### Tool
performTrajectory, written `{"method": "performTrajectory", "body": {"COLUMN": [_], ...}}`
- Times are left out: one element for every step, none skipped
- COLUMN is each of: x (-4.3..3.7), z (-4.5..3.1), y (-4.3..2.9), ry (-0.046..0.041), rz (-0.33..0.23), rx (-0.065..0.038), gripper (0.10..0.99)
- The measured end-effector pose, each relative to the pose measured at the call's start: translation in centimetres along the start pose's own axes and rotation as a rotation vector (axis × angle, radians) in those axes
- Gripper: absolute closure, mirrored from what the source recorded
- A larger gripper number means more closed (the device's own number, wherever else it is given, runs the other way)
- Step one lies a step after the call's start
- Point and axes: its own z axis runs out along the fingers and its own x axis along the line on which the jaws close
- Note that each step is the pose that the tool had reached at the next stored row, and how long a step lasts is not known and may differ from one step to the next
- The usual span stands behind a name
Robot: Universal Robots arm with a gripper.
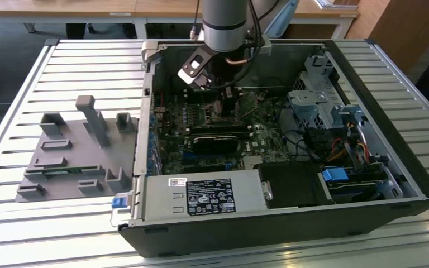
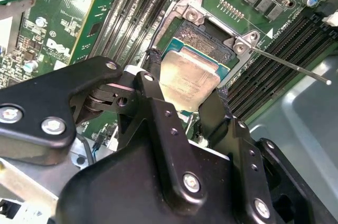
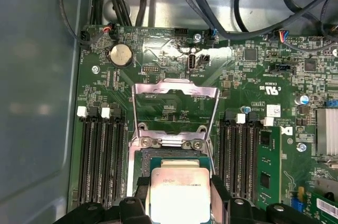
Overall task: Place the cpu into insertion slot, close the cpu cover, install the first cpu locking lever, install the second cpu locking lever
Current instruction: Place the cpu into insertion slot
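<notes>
In the slatted table's (image 1: 51, 67) open case (image 1: 274, 229), the pincer (image 2: 187, 76) grips the cpu (image 3: 179, 189).

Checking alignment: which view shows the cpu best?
Second wrist view: the cpu, held in the gripper, shows over the insertion slot. The first wrist view cuts off its edge; in the exterior view the arm hides it.

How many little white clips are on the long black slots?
4 in the first wrist view: one pair of white clips on one side of the cpu, another pair on the other. Others may be hidden.
</notes>
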Motion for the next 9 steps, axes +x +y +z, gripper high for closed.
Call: {"method": "performTrajectory", "body": {"x": [0.04, 0.08, 0.12, 0.16, 0.19, 0.22, 0.25, 0.28, 0.3], "z": [0.12, 0.24, 0.36, 0.46, 0.56, 0.67, 0.77, 0.87, 0.95], "y": [-0.01, -0.02, -0.03, -0.04, -0.05, -0.06, -0.07, -0.08, -0.09], "ry": [-0.0005, -0.0009, -0.0013, -0.0019, -0.0032, -0.005, -0.0069, -0.0085, -0.0096], "rz": [0.0, 0.0, 0.0, 0.0, 0.0, 0.0, 0.0, 0.001, 0.001], "rx": [0.0, 0.0, 0.0, 0.0, 0.0, 0.0, 0.0, 0.0, 0.0], "gripper": [0.549, 0.549, 0.549, 0.549, 0.549, 0.549, 0.549, 0.549, 0.549]}}
